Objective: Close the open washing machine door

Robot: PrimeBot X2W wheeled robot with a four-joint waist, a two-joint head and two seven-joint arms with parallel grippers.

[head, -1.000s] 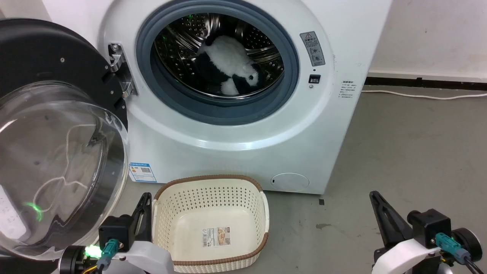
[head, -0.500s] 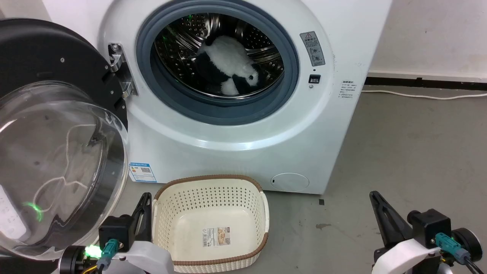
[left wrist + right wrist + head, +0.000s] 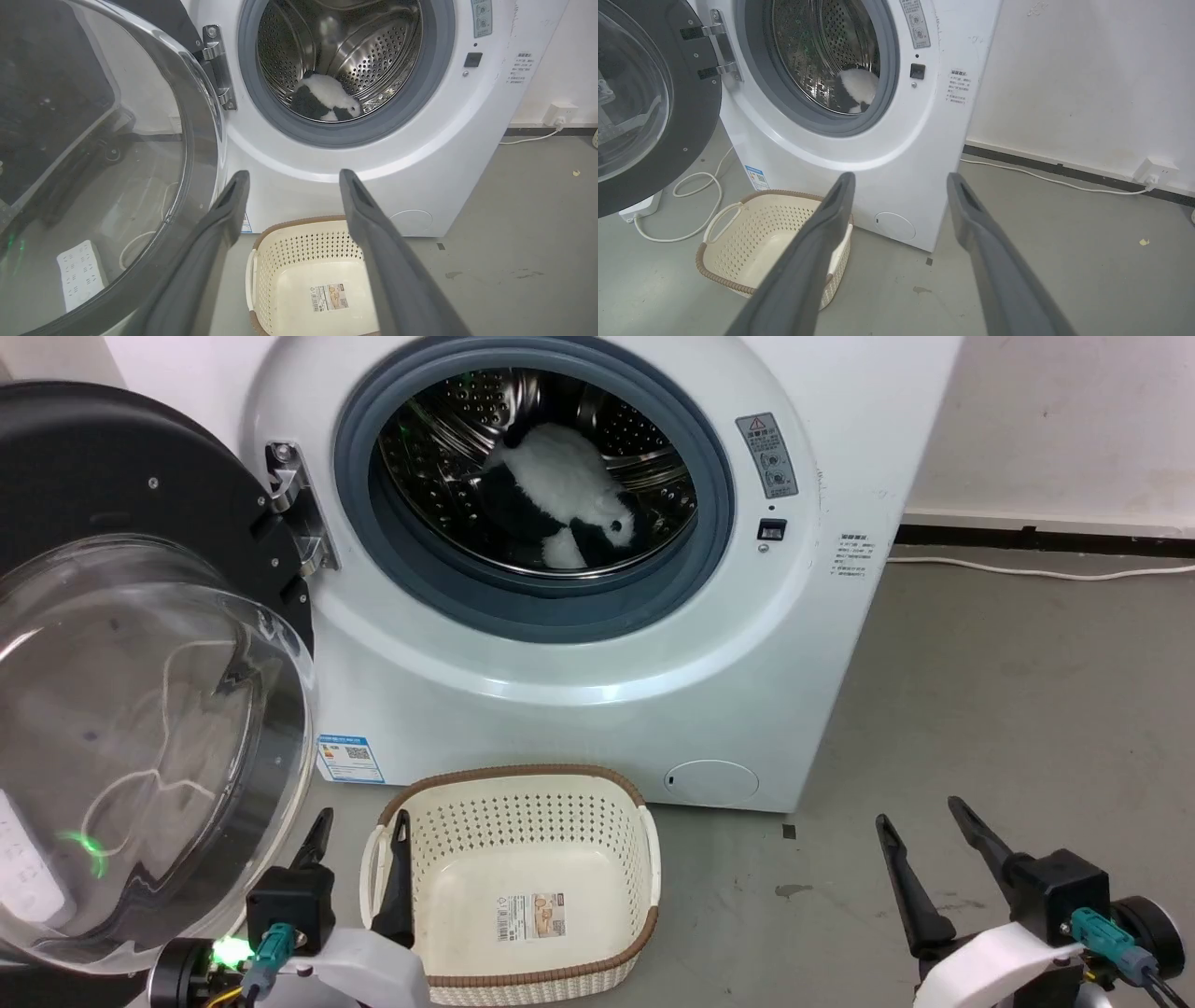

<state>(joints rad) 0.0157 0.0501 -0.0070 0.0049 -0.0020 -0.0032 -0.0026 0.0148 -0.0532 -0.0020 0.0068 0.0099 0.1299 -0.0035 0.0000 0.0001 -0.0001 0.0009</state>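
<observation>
Now | left gripper spread wide, empty, nearer | washing machine door stood open just up-left of its fingers | right gripper parted, empty, well apart

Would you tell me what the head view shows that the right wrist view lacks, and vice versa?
Head view: the left gripper, open. Right wrist view: a wall socket with its cable. Both: the washing machine, the washing machine door standing open, a black-and-white plush in the drum, the cream basket and the open right gripper.
</observation>
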